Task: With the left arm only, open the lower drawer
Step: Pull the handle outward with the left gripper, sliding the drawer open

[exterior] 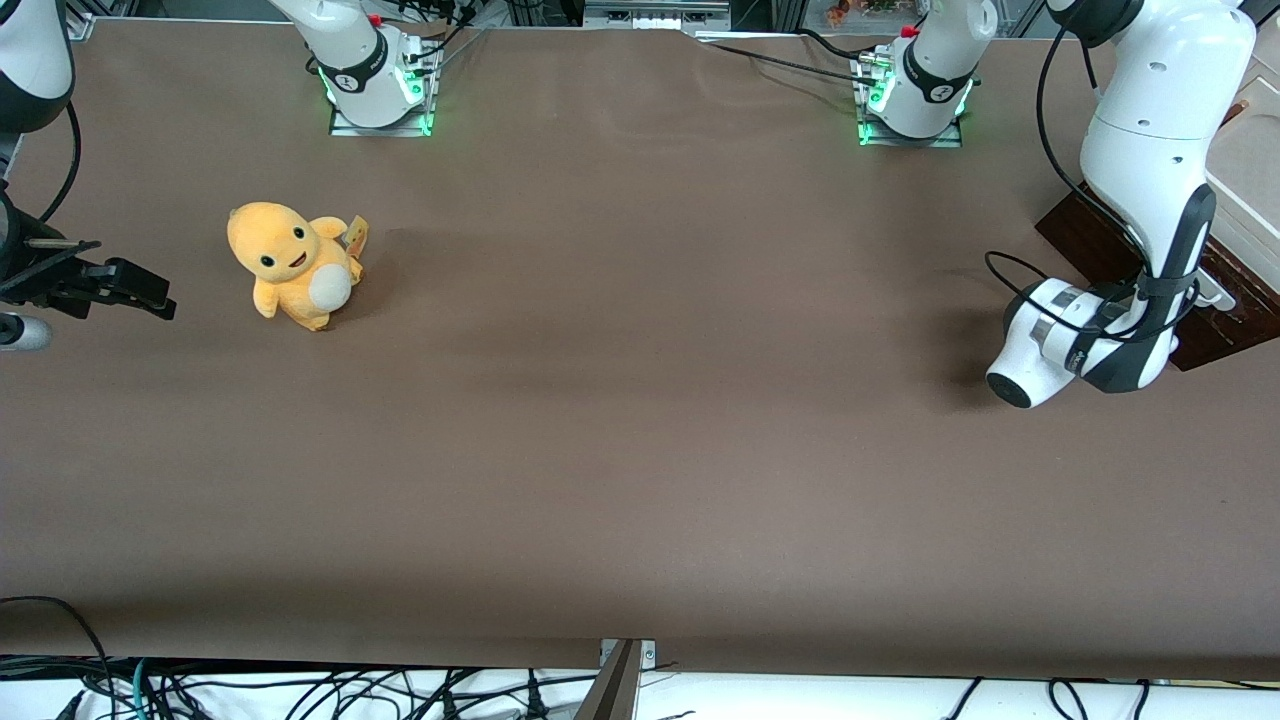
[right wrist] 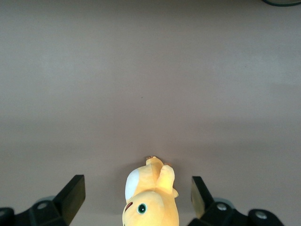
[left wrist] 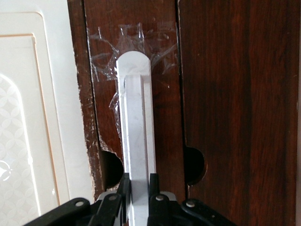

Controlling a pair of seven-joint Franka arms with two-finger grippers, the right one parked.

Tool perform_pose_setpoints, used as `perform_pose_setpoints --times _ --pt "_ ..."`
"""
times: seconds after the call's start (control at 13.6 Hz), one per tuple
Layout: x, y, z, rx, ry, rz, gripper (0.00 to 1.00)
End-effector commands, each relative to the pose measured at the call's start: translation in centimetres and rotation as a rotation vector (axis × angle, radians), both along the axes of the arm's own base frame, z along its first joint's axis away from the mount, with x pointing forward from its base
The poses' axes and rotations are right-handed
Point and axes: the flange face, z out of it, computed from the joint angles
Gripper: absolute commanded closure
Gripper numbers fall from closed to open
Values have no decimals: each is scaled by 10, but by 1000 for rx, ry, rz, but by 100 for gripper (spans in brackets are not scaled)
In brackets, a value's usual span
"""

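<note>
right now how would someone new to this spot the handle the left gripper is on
Start at the dark-brown wooden cabinet at the working arm's end of the table. On its drawer front is a long white bar handle, with the gripper closed around it. It is the only white bar there, with clear tape at its rounded end.

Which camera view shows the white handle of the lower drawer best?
The left wrist view. The white handle runs up its middle, with the left arm's hand closed on it against the dark drawer front. The front view hides most of the handle under the left arm. The right wrist view shows none of it.
</note>
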Motion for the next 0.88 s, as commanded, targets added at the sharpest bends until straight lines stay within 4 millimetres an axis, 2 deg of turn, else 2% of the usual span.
perform_pose_setpoints --times 0.0,0.81 --pt "1 -1 3 -10 17 -9 84" --pt "7 -19 10 11 23 -29 85"
